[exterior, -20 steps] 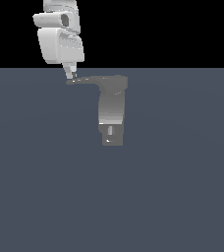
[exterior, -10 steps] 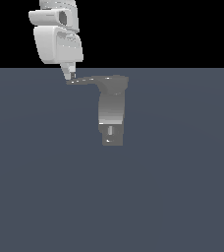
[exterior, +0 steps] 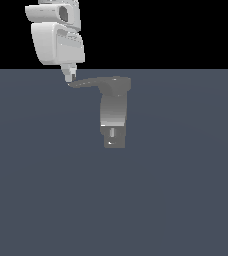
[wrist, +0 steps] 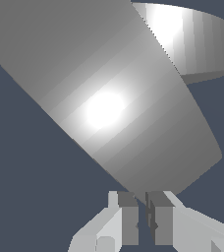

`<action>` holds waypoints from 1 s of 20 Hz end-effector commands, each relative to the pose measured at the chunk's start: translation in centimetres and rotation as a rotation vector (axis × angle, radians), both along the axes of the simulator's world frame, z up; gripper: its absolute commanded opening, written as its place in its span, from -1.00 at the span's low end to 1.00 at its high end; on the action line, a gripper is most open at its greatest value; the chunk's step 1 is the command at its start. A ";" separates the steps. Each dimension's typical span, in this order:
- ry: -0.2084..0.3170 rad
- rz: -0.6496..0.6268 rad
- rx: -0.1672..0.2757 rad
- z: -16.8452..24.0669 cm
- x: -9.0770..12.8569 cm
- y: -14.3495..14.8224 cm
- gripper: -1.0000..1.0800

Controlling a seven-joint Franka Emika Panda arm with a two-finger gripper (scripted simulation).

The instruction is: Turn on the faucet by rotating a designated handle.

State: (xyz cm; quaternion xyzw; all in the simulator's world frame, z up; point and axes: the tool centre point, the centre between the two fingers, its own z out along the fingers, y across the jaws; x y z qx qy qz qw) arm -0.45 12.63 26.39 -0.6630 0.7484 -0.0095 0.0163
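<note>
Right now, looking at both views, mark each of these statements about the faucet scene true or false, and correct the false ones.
1. The handle sticks out from the faucet top toward the exterior view's left. True.
2. The gripper is at the faucet's lower block. False: it sits at the handle's free tip, up by the faucet top.
3. The gripper's fingers are spread wide apart. False: the wrist view shows them nearly together, with only a thin gap.
4. The faucet's column stands upright. True.
5. The arm comes down to the handle from above. True.
</note>
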 end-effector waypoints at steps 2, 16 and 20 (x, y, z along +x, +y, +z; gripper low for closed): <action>0.036 -0.026 -0.007 -1.6 -1.4 -2.2 -1.00; 0.037 -0.024 -0.007 -1.5 -5.2 -4.4 -1.00; 0.037 -0.023 -0.007 -1.5 -6.3 -5.1 -1.00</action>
